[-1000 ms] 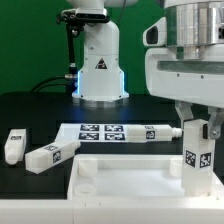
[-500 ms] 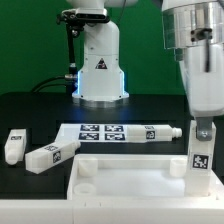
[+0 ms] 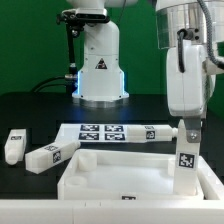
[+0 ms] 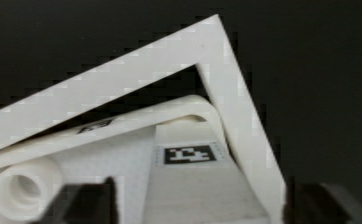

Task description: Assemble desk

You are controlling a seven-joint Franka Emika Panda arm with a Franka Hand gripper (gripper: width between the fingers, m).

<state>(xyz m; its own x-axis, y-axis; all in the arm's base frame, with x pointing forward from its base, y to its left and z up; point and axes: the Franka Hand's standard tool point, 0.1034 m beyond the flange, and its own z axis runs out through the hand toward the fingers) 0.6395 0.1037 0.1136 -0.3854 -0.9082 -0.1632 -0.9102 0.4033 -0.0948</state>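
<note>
tool [image 3: 188, 134] grips upright leg block [image 3: 187, 157] at desk top [image 3: 120, 178]
closed narrow on the tagged block, the tool holds it at 3 o'clock in the exterior view, by the desk top's corner; the top lies at 6 o'clock on the bench [image 3: 30, 110], a spare leg [image 3: 12, 146] at 9 o'clock.

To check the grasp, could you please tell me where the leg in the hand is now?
In the exterior view, the leg is held upright in the hand at the view's right, at the desk top's right end, near the marker board.
</note>
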